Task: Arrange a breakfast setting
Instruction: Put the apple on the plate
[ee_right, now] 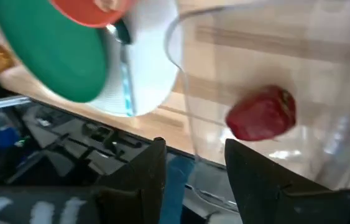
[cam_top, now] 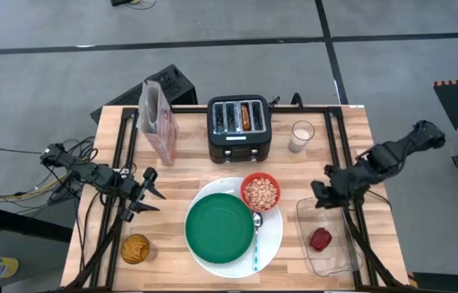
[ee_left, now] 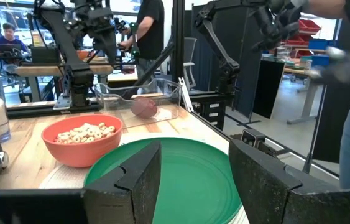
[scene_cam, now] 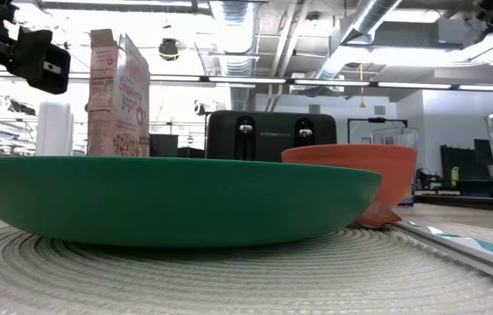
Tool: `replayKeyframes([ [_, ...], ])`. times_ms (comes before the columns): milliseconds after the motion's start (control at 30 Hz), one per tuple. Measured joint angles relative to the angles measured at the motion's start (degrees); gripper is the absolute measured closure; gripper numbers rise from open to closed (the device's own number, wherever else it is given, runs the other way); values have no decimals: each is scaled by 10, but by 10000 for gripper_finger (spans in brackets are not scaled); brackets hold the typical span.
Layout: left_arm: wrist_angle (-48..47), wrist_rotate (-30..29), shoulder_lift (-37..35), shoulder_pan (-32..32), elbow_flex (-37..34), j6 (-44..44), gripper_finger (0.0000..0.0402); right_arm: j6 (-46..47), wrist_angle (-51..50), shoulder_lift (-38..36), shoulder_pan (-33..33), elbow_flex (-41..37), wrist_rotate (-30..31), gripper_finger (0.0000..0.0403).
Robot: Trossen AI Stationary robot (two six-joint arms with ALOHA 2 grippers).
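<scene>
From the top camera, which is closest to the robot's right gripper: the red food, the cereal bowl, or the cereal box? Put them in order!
From the right gripper:
1. Red food piece, just below it, inside the clear tray.
2. Red bowl, to the gripper's left, on the white plate.
3. Cereal box, far across, top left.

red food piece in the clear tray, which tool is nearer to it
Right. The right tool hangs just above the far end of the clear tray, close to the red food piece. The left tool is across the table, beyond the green plate.
</scene>
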Motion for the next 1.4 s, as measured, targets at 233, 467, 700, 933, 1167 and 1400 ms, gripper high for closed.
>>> replayKeyframes([
  [233, 0, 0, 0, 0, 0, 0, 226, 70, -36, 68, 58, 0, 5, 218],
  [467, 0, 0, 0, 0, 0, 0, 226, 163, -31, 160, 110, 0, 15, 218],
  [700, 0, 0, 0, 0, 0, 0, 226, 230, 17, 221, 145, 0, 15, 198],
  [933, 0, 0, 0, 0, 0, 0, 226, 245, 43, 260, 160, 0, 14, 141],
  [1167, 0, 0, 0, 0, 0, 0, 226, 243, 45, 286, 189, 0, 8, 111],
  [1400, 0, 0, 0, 0, 0, 0, 226, 242, 36, 299, 219, 0, 10, 105],
])
